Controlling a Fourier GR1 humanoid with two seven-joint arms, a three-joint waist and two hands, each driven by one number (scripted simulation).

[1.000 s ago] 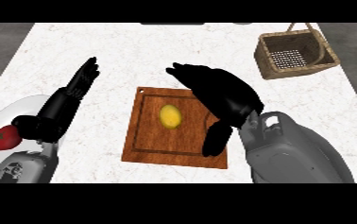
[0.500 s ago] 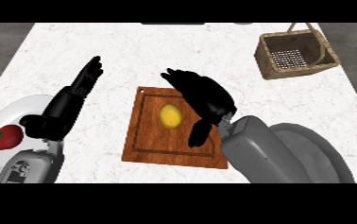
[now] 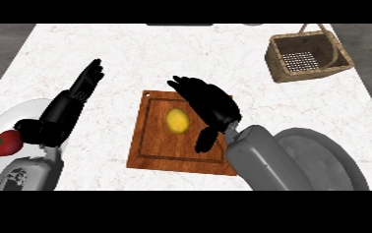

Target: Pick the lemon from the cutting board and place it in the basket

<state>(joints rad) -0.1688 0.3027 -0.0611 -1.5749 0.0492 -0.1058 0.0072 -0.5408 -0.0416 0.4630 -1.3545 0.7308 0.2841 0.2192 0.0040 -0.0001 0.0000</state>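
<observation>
While the right hand [image 3: 207,106] hovers just right of the lemon [image 3: 177,121] on the cutting board [image 3: 156,146], fingers spread and holding nothing, a glancing closure could roll it away.

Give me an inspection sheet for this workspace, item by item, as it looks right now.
Surface: white marbled counter.
Job's things: lemon lies on the wooden cutting board; wicker basket stands at the far right, nothing seen inside.
Clutter: a round red item on a white plate at the far left.
Hands: right hand open, just right of the lemon, not holding it; left hand open, resting at the left.
Cables: nothing seen.
Surroundings: grey floor past the counter's left edge.
</observation>
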